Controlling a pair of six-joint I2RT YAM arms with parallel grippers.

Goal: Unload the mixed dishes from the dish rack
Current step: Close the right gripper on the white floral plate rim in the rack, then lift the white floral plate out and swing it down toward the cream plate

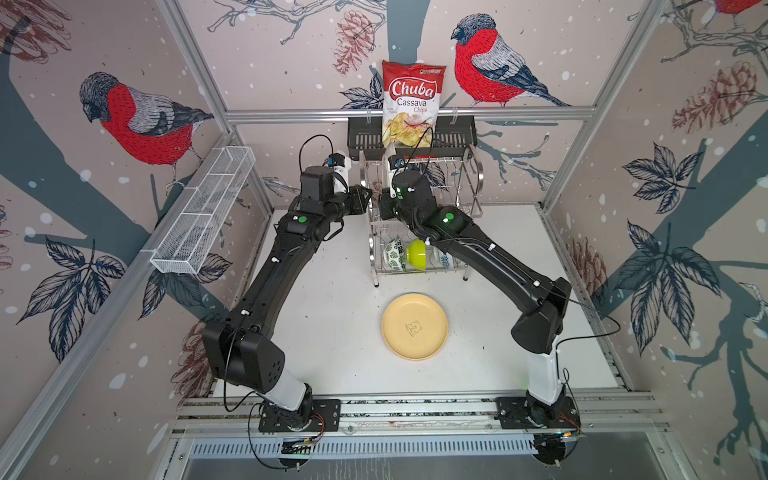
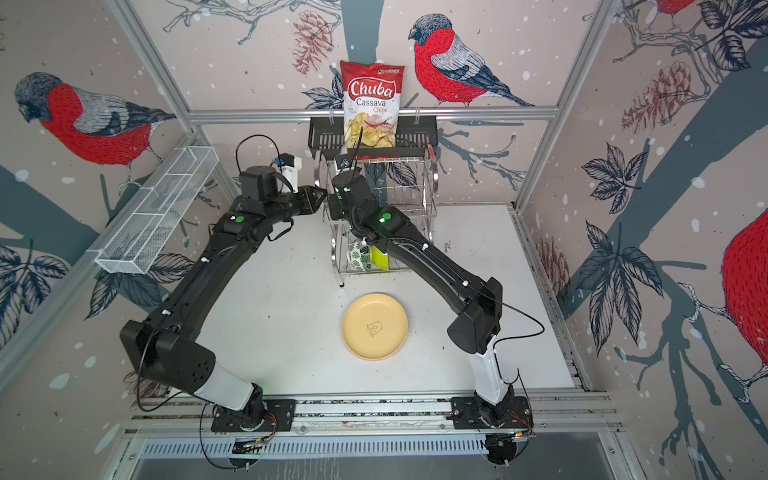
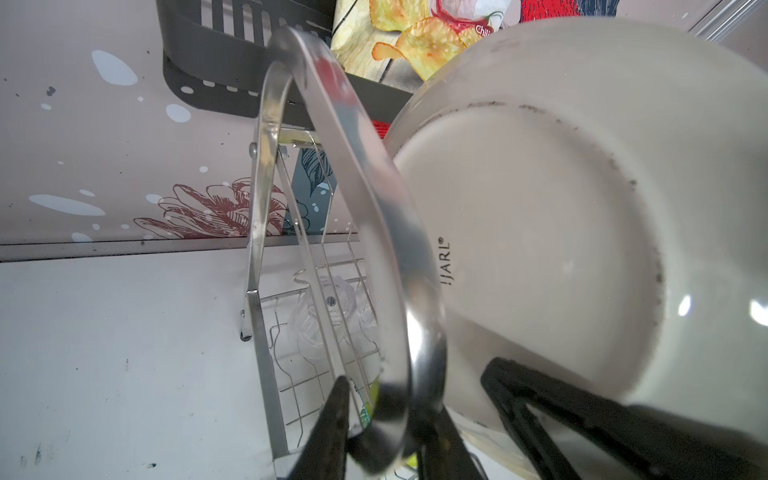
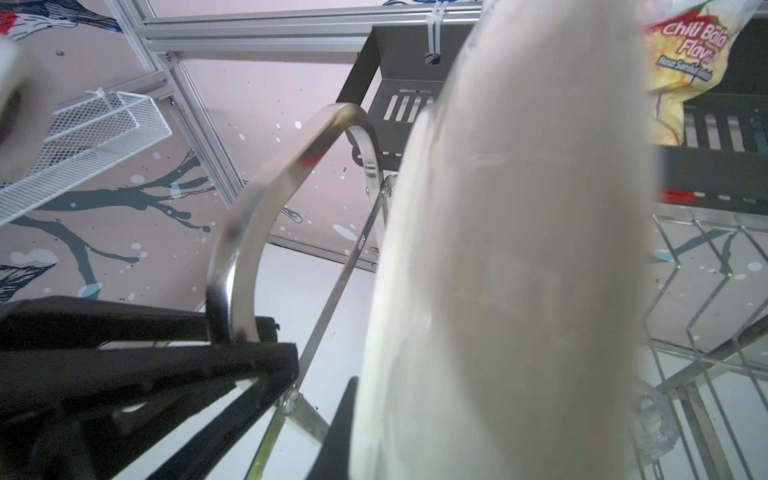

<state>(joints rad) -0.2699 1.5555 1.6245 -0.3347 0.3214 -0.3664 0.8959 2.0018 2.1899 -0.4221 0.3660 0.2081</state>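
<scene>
The chrome dish rack [image 1: 465, 195] stands at the back of the white table. My left gripper [image 3: 386, 411] is shut on its curved side handle [image 3: 365, 199], one finger on each side of the band. My right gripper [image 4: 386, 415] is shut on the lower edge of the cream plate [image 3: 540, 249], which stands upright in the upper tier; only one of its fingers [image 4: 347, 428] shows. The lower tier holds a green-leaf bowl [image 1: 392, 253], a lime green bowl [image 1: 417, 253], a blue-patterned bowl [image 1: 444, 259] and a clear tumbler [image 3: 328, 320]. A pale yellow plate [image 1: 414, 326] lies flat on the table in front.
A red-and-white chips bag [image 1: 411, 104] stands in a black slotted basket [image 1: 365, 141] right behind and above the rack. A long white mesh tray [image 1: 203, 212] hangs on the left wall. Both arms [image 2: 436, 253] reach in over the table from the front rail.
</scene>
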